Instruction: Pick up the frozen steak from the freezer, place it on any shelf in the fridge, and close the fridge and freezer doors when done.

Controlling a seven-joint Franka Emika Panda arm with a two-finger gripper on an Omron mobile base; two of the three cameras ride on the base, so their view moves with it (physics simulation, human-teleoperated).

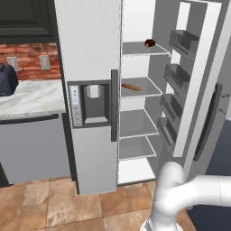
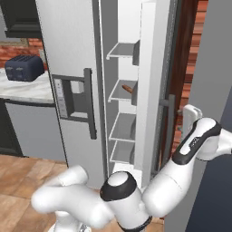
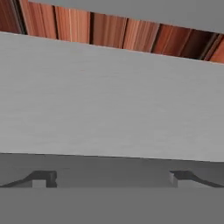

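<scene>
The fridge door (image 1: 198, 90) stands swung wide to the right, its inner face with 4 bins turned toward the left base camera, and the freezer door (image 1: 90, 90) with the dispenser looks shut. Inside the open compartment a reddish-brown slab, which I take to be the steak (image 1: 131, 86), lies on the 2nd shelf (image 1: 149, 92) from the top, around the middle of that shelf's depth, its long axis running roughly left to right. A small dark round item (image 1: 150, 43) sits on the top shelf toward its right rear corner.

The end effector (image 3: 113, 178) is out on the far side of the open door, its hand at the door's outer face near the dark handle (image 2: 168, 122) in the right base view. Its fingertips (image 3: 43, 178) stand well apart with nothing between them, facing a plain grey panel close ahead.

So the relation that matters is door to hand: the door's outer face lies directly in front of the end effector, and the compartment lies beyond it to the left. Judging by this, pushing leftward would swing the door shut.
</scene>
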